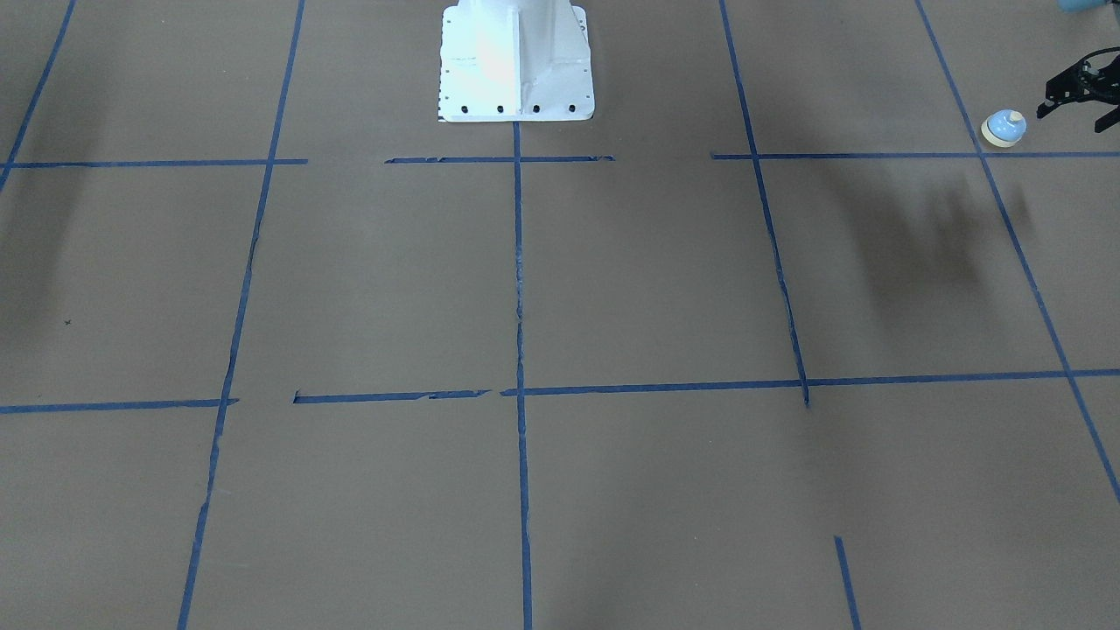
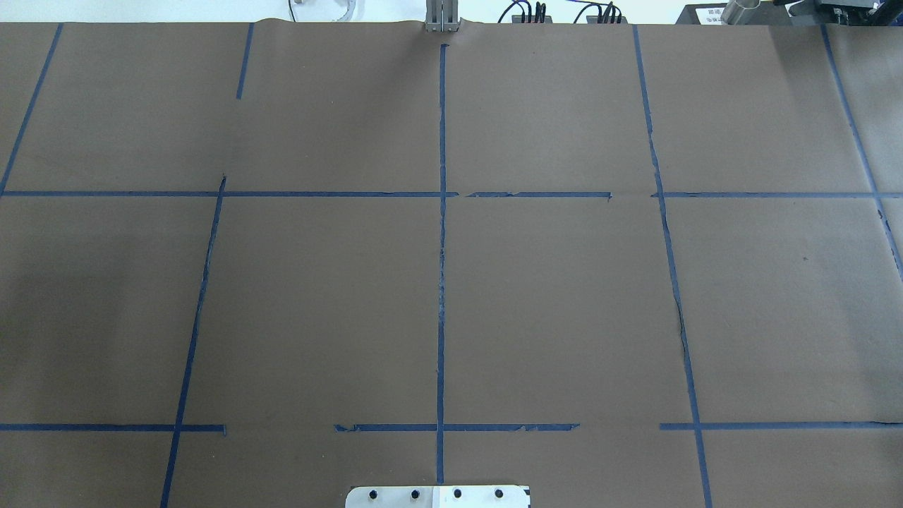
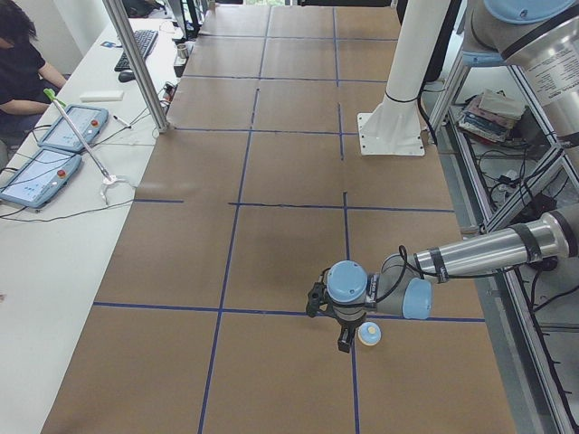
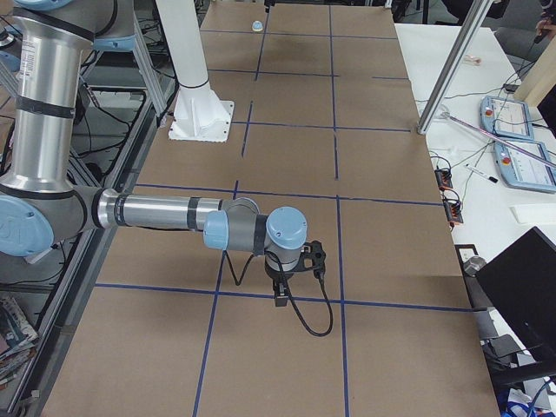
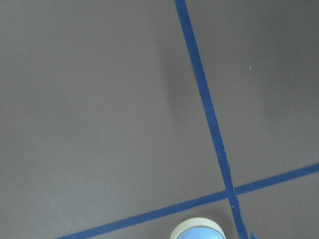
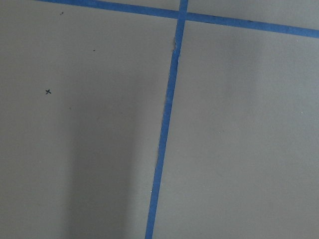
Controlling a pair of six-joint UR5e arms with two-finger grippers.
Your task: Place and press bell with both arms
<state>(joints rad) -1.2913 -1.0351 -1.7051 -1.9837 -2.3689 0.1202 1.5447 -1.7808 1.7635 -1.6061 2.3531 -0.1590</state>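
The light-blue bell point(image 1: 1004, 128) with cream base and button stands on the brown table at the far right of the front view, close to a blue tape crossing. My left gripper point(image 1: 1073, 117) hangs just beside it, open and empty, not touching it. In the exterior left view the bell point(image 3: 368, 334) sits right next to the left gripper point(image 3: 342, 318). The left wrist view shows only the bell's top point(image 5: 198, 231) at its bottom edge. My right gripper point(image 4: 291, 276) hovers low over the table's other end; it is open.
The white pedestal point(image 1: 516, 61) stands at the table's robot side, in the middle. Blue tape lines grid the brown paper. An operator point(image 3: 18, 63) sits at a side bench with tablets point(image 3: 54, 149). A metal post point(image 3: 136, 63) rises at the table's edge.
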